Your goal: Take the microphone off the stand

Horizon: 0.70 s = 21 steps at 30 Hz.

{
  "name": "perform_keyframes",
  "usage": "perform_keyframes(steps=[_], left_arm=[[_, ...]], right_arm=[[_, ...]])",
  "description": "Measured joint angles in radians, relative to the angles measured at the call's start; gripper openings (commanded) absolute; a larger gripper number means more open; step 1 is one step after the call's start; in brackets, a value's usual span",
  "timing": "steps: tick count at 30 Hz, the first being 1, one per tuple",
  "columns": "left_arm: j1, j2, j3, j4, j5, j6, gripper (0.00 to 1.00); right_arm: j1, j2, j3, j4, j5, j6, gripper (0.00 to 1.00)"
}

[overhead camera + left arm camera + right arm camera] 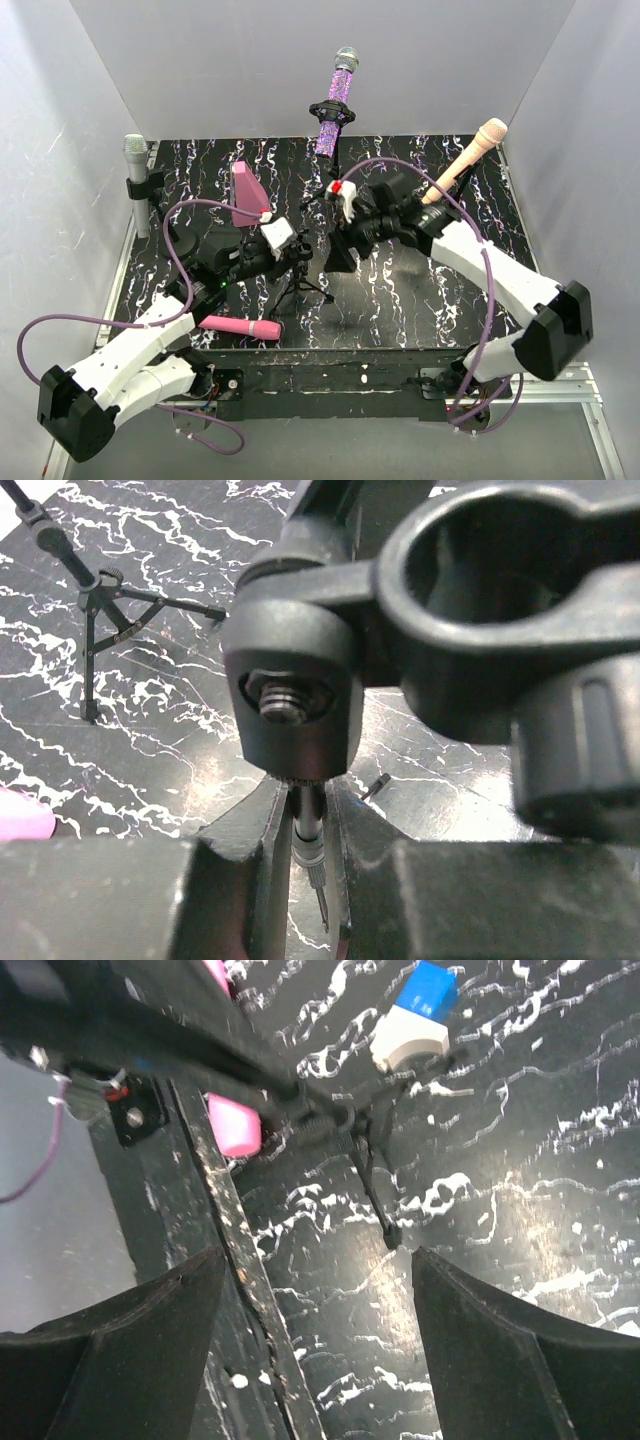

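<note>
A pink microphone (240, 326) lies flat on the marbled table near the front edge, apart from both grippers; its end shows in the right wrist view (232, 1125). My left gripper (290, 262) is shut on the thin pole (306, 825) of a small black tripod stand (300, 280). The stand's round clip (480, 570) is empty. My right gripper (338, 252) is open and empty, just right of the stand; its jaws (315, 1260) hang above the table near a tripod leg (372, 1195).
Three more microphones sit in stands: a purple glitter one (337, 100) at the back middle, a silver one (136, 165) at the back left, a peach one (465, 160) at the back right. A pink wedge-shaped object (246, 190) stands behind the left gripper.
</note>
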<state>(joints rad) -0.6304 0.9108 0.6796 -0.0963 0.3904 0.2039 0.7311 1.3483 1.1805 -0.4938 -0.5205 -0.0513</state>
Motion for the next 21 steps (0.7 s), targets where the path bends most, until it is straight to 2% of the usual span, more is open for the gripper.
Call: perform_keyframes(steps=[5, 10, 21], left_arm=[[0.026, 0.002, -0.002, 0.0, 0.002, -0.034, 0.0], [0.087, 0.009, -0.002, -0.003, 0.059, -0.05, 0.0], [0.113, -0.011, -0.02, -0.007, 0.114, -0.049, 0.0]], right_arm=[[-0.042, 0.143, 0.168, -0.042, -0.136, 0.055, 0.75], [-0.056, 0.214, 0.169, -0.032, -0.233, 0.082, 0.7], [-0.05, 0.32, 0.156, 0.012, -0.302, 0.085, 0.68]])
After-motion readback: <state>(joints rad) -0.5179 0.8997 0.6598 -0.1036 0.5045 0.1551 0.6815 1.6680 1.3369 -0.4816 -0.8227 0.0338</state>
